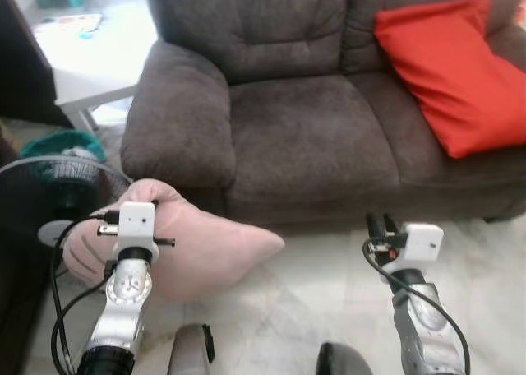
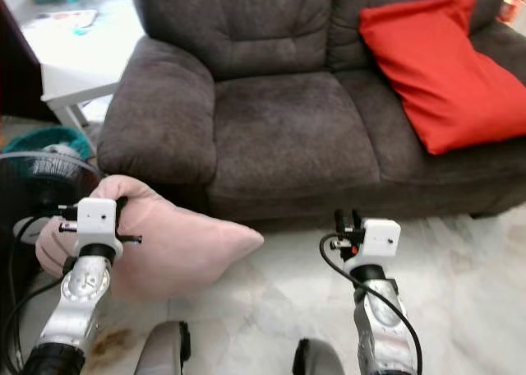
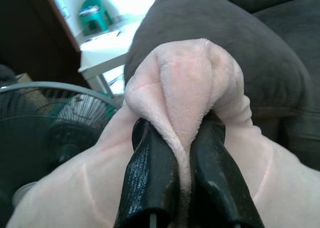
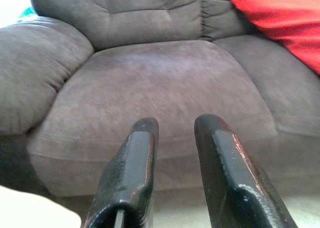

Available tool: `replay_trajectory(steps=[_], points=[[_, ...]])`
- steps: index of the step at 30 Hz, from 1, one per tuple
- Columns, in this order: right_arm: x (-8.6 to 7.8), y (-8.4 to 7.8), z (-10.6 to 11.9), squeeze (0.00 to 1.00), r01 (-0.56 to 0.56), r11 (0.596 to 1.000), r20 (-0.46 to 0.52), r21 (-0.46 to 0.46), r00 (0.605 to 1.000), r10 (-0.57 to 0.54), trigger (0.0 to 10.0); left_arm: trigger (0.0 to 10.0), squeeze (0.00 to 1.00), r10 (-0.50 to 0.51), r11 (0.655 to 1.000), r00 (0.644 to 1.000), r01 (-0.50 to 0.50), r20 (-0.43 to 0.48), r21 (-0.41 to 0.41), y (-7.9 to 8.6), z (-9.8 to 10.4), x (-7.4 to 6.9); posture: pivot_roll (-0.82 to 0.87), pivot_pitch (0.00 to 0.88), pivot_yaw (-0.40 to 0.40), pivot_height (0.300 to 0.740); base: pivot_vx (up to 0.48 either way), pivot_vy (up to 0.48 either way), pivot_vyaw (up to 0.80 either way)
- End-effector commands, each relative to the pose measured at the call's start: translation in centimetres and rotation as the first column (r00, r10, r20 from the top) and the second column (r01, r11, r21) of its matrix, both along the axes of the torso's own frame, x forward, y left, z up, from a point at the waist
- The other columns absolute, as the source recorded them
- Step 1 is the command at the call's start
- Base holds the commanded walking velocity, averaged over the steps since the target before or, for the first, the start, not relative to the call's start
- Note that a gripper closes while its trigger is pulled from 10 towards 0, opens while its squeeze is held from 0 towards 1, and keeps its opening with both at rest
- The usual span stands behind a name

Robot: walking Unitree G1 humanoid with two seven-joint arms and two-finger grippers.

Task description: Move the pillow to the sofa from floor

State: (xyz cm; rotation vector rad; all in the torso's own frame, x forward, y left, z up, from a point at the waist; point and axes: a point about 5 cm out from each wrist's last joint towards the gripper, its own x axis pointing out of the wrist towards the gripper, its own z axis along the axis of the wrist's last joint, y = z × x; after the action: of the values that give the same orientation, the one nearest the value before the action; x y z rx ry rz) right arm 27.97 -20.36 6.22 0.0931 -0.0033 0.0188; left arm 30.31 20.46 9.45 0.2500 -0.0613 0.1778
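1. At the far left you see a floor fan point(image 1: 57, 186) with a wire guard, standing on the floor beside the sofa's left armrest. Beyond it stands a white table point(image 1: 78, 54), and a green stool point(image 3: 95, 19) shows further back in the left wrist view.
2. Your left gripper point(image 3: 181, 153) is clamped on the pink pillow point(image 1: 205, 252). The left wrist view shows both black fingers point(image 3: 150, 173) pinching a fold of the plush fabric between them.
3. The pink pillow sits low in front of the sofa's left armrest point(image 1: 177, 116), at the front left corner of the sofa, with one corner pointing right over the pale marble floor point(image 1: 320, 301). You cannot tell whether its underside touches the floor.
4. The grey sofa point(image 1: 304, 136) fills the middle of the view. Its left seat cushion point(image 4: 160, 88) is bare.
5. Your right gripper point(image 4: 175, 138) hovers over the floor in front of the sofa's front edge, pointing at the left seat cushion. Its fingers point(image 4: 132, 163) stand apart with nothing between them.
6. At the right, a red pillow point(image 1: 452, 71) leans tilted against the backrest, resting on the right seat cushion.
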Motion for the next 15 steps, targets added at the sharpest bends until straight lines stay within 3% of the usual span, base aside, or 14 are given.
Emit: replay_trajectory(steps=[1, 4, 15], points=[[0.06, -0.25, 0.07, 0.00, 0.006, 1.000, 0.005, 0.003, 1.000, -0.006, 10.0, 10.0, 0.00, -0.018, 1.000, 0.994, 0.017, 0.104, 0.018, -0.20, 2.28, 0.50, 0.12, 0.000, -0.009, 0.653, 0.000, 0.000, 0.00], [0.17, -0.23, 0.25, 0.00, 0.001, 1.000, 0.015, -0.001, 1.000, -0.001, 10.0, 10.0, 0.00, -0.032, 0.999, 0.994, 0.029, 0.103, 0.030, -0.38, 2.26, 0.51, 0.12, 0.000, -0.012, 0.653, -0.310, 0.000, 0.00], [0.60, -0.19, 0.45, 0.00, -0.001, 1.000, 0.022, 0.000, 1.000, 0.001, 10.0, 10.0, 0.00, -0.030, 0.999, 0.993, 0.027, 0.117, 0.025, -0.44, 2.53, 0.75, 0.12, 0.000, -0.015, 0.720, -0.392, 0.000, 0.00]])
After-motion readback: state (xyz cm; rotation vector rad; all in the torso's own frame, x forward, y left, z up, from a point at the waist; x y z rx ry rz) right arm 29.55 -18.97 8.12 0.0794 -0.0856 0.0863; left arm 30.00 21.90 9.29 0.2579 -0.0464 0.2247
